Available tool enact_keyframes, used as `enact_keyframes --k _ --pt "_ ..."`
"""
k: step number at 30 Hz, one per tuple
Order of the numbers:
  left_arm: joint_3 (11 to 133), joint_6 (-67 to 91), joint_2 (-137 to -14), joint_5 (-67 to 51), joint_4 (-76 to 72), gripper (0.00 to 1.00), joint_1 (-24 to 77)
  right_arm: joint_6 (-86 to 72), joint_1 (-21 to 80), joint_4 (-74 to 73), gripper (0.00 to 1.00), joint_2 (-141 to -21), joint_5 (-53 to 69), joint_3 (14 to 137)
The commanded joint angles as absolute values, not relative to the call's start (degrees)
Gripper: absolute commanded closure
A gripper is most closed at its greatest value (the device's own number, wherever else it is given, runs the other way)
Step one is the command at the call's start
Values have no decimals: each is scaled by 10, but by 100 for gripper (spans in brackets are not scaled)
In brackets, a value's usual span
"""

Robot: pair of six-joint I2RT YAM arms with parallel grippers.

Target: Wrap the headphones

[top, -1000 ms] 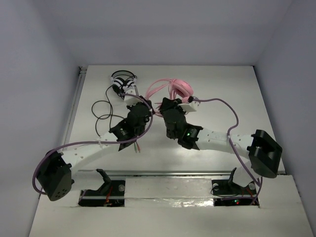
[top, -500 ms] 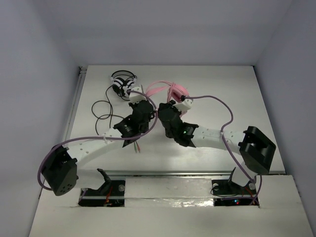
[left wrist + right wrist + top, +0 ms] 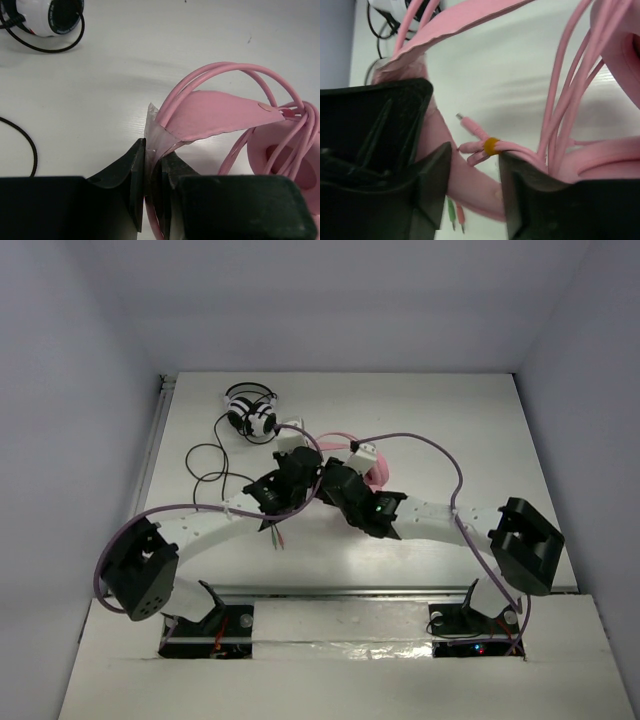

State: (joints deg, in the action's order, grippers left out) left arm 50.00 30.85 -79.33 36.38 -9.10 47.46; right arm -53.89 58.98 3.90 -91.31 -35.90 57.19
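Left tool [image 3: 152, 156] pinches the headphones [image 3: 282, 160] by the headband [image 3: 220, 112], right tool [image 3: 474, 165] gapes around the plug [image 3: 470, 125], both hidden overhead.

A robot lab cell is what's being looked at here, no question. A plain white worktop [image 3: 470, 420] is boxed in on three sides by bare pale walls [image 3: 340, 300]. Two white-and-black arms, left [image 3: 200, 525] and right [image 3: 435, 515], are bolted at the near edge, where a metal rail [image 3: 350, 590] is fixed across. Purple cabling [image 3: 456, 472] is looped along each arm, and small lights are seen glowing at the right base [image 3: 465, 625]. Just pink headphones [image 3: 372, 462] and a black-and-white pair [image 3: 250, 415] are laid out, as on a test bench.
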Motion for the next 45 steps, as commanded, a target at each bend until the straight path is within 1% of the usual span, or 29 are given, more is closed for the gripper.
enact_keyframes --k 1,4,6,13,21,25,32,33,34,35,36,37,38,39,43,45 --pt "525 361 -800 299 -173 100 466 -522 606 -43 47 -907 -250 630" --pt "521 371 -813 279 -171 100 450 -526 606 -89 37 -920 -219 651" --pt "517 376 -820 265 -172 100 437 -539 606 -101 36 -921 -201 649" --pt "517 388 -832 202 -178 100 400 -555 606 -91 35 -898 -203 613" --pt "533 392 -878 136 -167 100 363 -533 606 -104 35 -853 -152 616" --pt "539 396 -885 128 -171 100 358 -530 606 -95 34 -802 -138 606" --pt "582 412 -943 90 -175 100 341 -506 606 -141 33 -715 -165 616" --pt "592 415 -951 84 -177 100 341 -505 606 -148 36 -701 -172 609" --pt "600 418 -961 70 -177 100 336 -504 606 -155 46 -686 -180 603" --pt "611 421 -983 63 -168 100 336 -500 606 -159 54 -670 -203 596" --pt "626 425 -996 56 -169 100 336 -498 606 -163 67 -636 -216 583" --pt "629 430 -1004 42 -174 100 330 -497 606 -171 96 -617 -229 576" --pt "632 438 -1021 37 -184 100 330 -487 606 -172 100 -600 -249 568" --pt "642 441 -1032 31 -187 100 330 -480 606 -171 100 -561 -258 559" --pt "679 460 -1083 5 -185 100 323 -461 606 -190 100 -481 -309 529" --pt "689 466 -1103 4 -195 100 323 -446 606 -205 100 -461 -344 527"
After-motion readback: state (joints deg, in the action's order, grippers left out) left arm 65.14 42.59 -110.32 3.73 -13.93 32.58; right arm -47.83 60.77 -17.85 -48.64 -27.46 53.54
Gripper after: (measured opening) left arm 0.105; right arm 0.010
